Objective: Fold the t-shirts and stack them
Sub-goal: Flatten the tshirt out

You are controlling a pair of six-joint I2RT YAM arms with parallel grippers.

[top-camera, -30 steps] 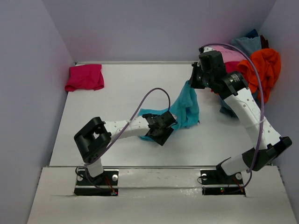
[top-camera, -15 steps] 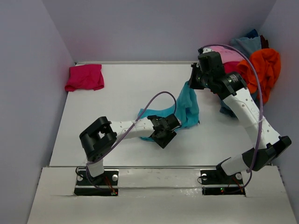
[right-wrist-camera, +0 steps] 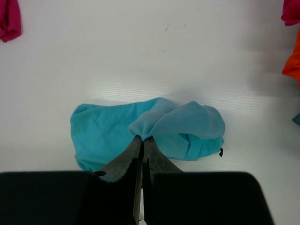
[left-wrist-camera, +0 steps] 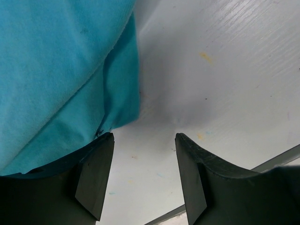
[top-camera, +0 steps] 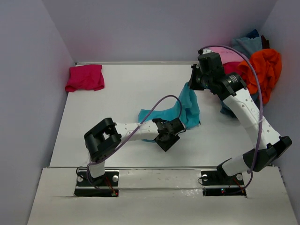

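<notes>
The bench (top-camera: 117, 103) carries everything. At its far right corner lies the heap (top-camera: 265, 68) of unfolded shirts, orange on top, light pink and dusty blue behind it.

The turquoise shirt (top-camera: 190, 110) lies in the middle-right of the bench, bunched and partly lifted. One part rises to a peak and the rest trails on the surface toward the near left. It is thin, limp cloth: light, not fragile, and with no stiffness to hold a shape. It probably drapes from wherever it is pinched and drags a little on the bench. A pinch on one layer lifts only that layer, so the best hold is at a hem, a shoulder seam or a sleeve edge. There the doubled cloth gives more to bite on, and two such corners held well apart would spread it flat.

The magenta shirt (top-camera: 85, 77) sits at the far left corner, well apart, as a compact folded square. Nothing is stacked on it yet.

The right fingers (right-wrist-camera: 142, 152) are clenched on a gathered tuck of the turquoise shirt, holding that peak above the bench. The grip is on a bunch, not an edge, so I judge it good for dragging and poor for spreading.

The left fingers (top-camera: 175, 127) are spread and grasp nothing. They hover low at the shirt's near hem, one fingertip just at the cloth edge and bare bench between them.
</notes>
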